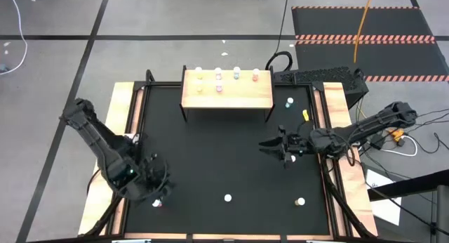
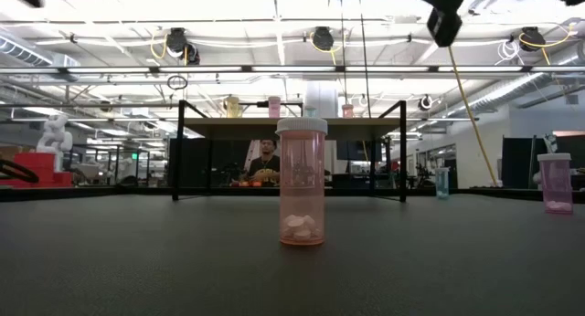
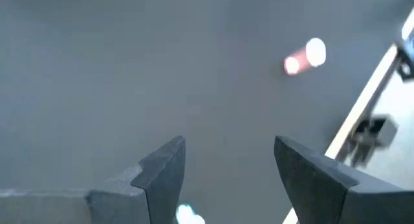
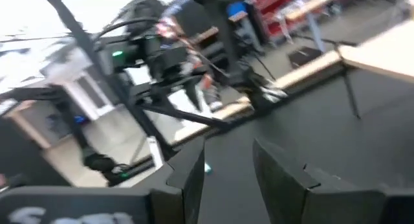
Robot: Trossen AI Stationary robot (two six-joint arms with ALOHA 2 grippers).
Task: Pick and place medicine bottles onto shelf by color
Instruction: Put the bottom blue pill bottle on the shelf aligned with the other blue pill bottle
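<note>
Pink bottle [image 2: 301, 182]: upright on the black mat, nearest the low camera.
Left gripper [image 3: 223, 169]: fingers apart, empty, over the near-left mat; a pink bottle [image 3: 304, 57] lies blurred beyond it.
Right gripper [image 1: 271, 145]: mid-table, open, empty.
Shelf [image 1: 228, 95]: far edge, holding several bottles; tints hard to tell.

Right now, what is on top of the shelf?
Six small bottles stand on the shelf: four in a row along its far edge, two more just in front. Their tints look pink, yellow and blue-green. The table under the shelf is hidden from above.
</note>
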